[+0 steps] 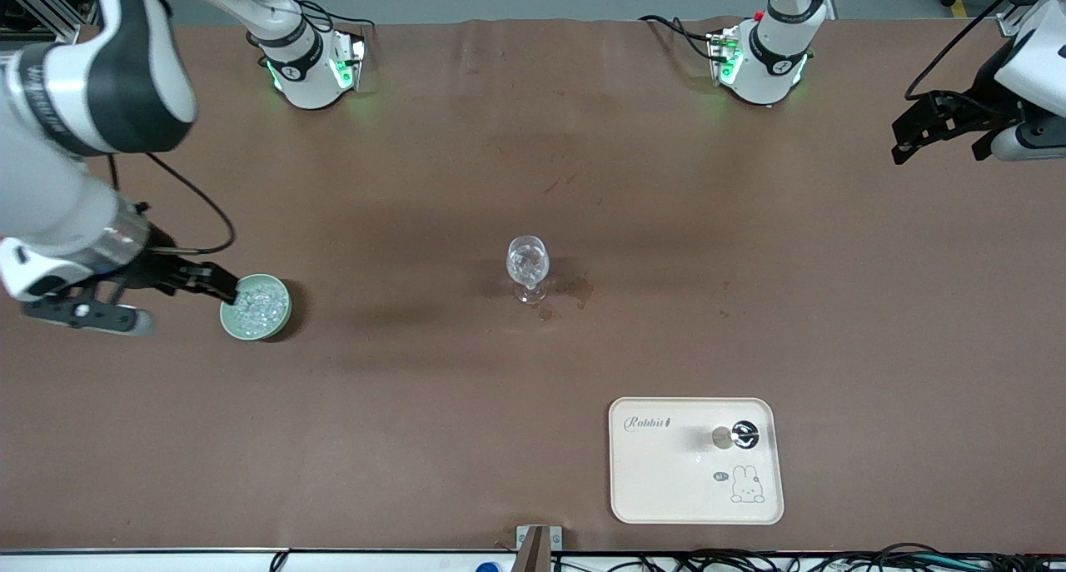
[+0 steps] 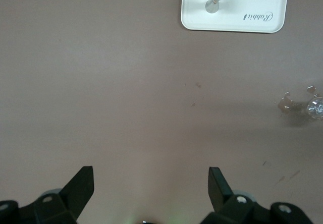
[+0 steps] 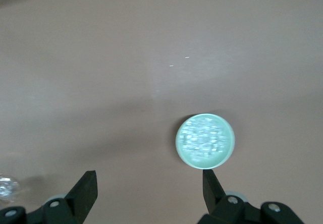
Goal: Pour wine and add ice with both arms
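Note:
The ice [image 1: 256, 303] is a heap of clear chunks in a pale green bowl [image 1: 226, 318] toward the right arm's end of the table. My right gripper [image 1: 218, 284] hangs open and empty beside the bowl. In the right wrist view the bowl [image 3: 180, 148] sits just off one fingertip of the gripper [image 3: 149, 178]. The metal jigger [image 1: 737, 436] stands on a white tray [image 1: 666, 480]. My left gripper [image 1: 904, 135] waits open and empty over the left arm's end of the table; its wrist view shows the gripper [image 2: 151, 173] above bare table.
A clear stemmed glass [image 1: 527, 268] stands at the table's middle with glittering contents and wet marks [image 1: 575, 289] by its foot. It also shows in the left wrist view [image 2: 315, 107]. The tray lies near the front camera's edge.

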You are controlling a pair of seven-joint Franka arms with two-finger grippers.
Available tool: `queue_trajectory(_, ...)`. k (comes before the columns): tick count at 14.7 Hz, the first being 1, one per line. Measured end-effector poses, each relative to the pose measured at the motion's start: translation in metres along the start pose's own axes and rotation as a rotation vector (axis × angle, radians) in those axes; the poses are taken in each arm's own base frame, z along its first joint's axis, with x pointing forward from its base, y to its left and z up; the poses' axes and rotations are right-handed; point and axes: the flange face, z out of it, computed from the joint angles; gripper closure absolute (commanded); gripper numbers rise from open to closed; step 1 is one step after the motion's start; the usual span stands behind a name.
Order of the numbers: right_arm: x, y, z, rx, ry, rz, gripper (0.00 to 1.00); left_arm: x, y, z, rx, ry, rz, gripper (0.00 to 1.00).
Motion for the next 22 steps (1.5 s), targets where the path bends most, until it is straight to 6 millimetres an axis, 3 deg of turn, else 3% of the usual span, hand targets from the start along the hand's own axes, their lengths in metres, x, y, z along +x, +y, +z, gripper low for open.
queue_trajectory(3,-0.002,0.043,-0.001,-0.012,-0.007,0.007,0.08,0.002,0.003,0.004,-0.001,0.004,0.005,0.0)
queue_trajectory(9,-0.026,0.067,-0.018,-0.025,0.003,-0.029,0.08,0.008,0.015,0.009,-0.004,0.025,0.027,0.0)
queue_trajectory(13,-0.034,0.102,-0.04,-0.025,0.019,-0.137,0.07,0.01,0.015,0.011,-0.004,0.026,0.027,0.0)
queue_trajectory(19,-0.044,0.1,-0.101,-0.024,0.025,-0.171,0.07,0.009,0.019,0.011,-0.004,0.025,0.033,0.0)
queue_trajectory(22,-0.052,0.096,-0.122,-0.023,-0.001,-0.184,0.07,0.008,0.022,0.011,-0.004,0.025,0.038,0.0)
